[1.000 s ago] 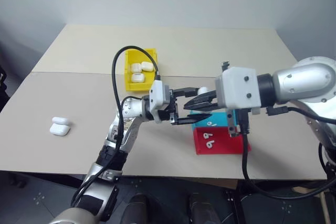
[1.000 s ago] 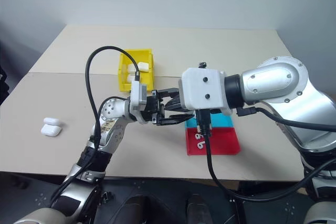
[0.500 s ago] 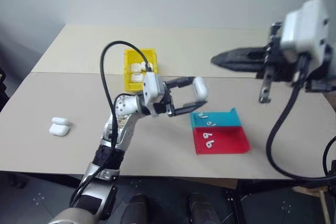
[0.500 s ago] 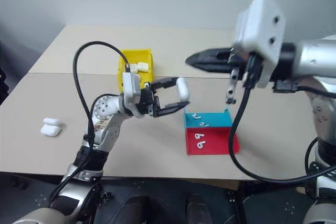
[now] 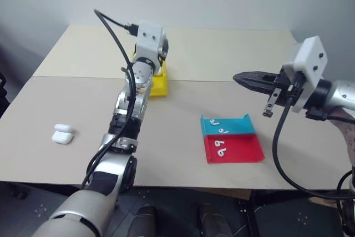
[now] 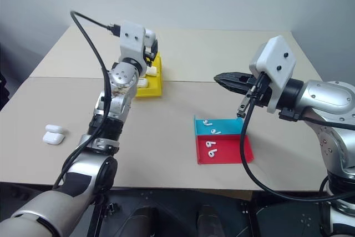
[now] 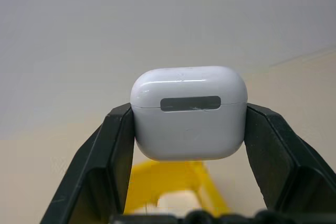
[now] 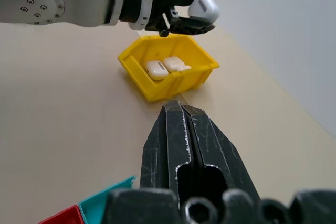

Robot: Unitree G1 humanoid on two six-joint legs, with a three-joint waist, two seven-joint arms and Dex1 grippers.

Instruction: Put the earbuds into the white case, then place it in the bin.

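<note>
My left gripper point(image 7: 189, 124) is shut on the white case point(image 7: 189, 113), lid closed, its fingers point(image 7: 118, 150) pressing on both sides. It holds the case point(image 8: 203, 5) in the air just above the yellow bin point(image 8: 169, 83), which holds other white cases point(image 8: 157, 69). In the eye views the left wrist stands over the bin point(image 5: 158, 84). My right gripper point(image 5: 239, 77) is shut and empty, hovering above the table right of centre, pointing left. Loose earbuds point(image 5: 220, 147) lie in the red and teal trays below it.
The teal tray point(image 5: 238, 126) and red tray point(image 5: 244, 151) sit side by side near the table's front right. Two more white cases point(image 5: 62, 133) lie at the front left of the table. A black cable point(image 5: 111, 20) arches off the left wrist.
The left arm swung the case from the middle of the table out over the yellow bin. The right gripper pulled away from the case to the right.
</note>
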